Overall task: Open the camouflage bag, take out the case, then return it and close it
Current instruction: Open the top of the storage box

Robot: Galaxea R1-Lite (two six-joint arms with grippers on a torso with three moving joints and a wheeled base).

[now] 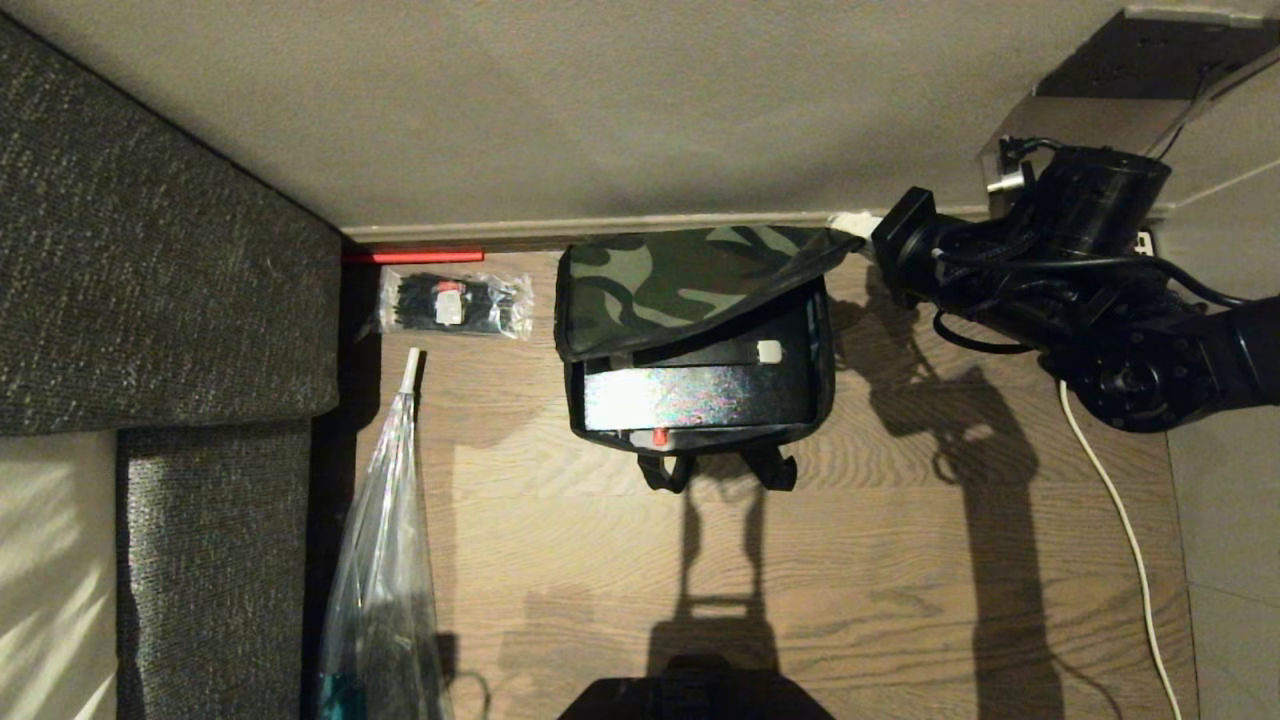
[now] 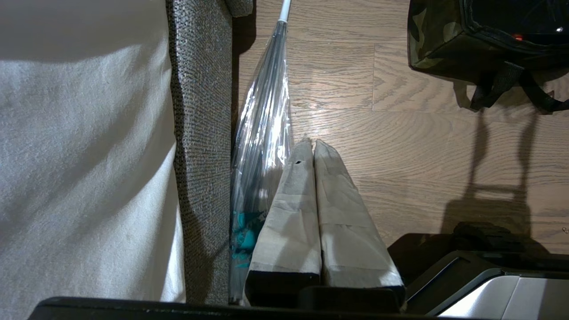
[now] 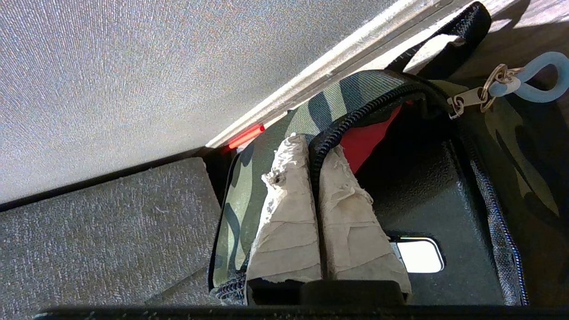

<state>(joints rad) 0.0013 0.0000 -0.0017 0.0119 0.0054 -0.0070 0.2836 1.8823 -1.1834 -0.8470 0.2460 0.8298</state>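
Lid pinched, case lying under it.

My right gripper [image 3: 313,153] is clamped on the zipper edge of the bag [image 1: 690,330] lid's wall-side corner; the case [image 1: 700,395] lies inside, long axis along the wall, nearest my right arm.

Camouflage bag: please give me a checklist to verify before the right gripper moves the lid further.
1. Right gripper shut on the camouflage bag at the lid's zipper edge: ok.
2. Lid fully open: not ok, it covers the far part of the opening.
3. Case lying inside the bag: ok.
4. Zipper pull clear of the fingers: ok.
5. Left gripper away from the bag: ok.
6. Grip firm enough: cannot tell.
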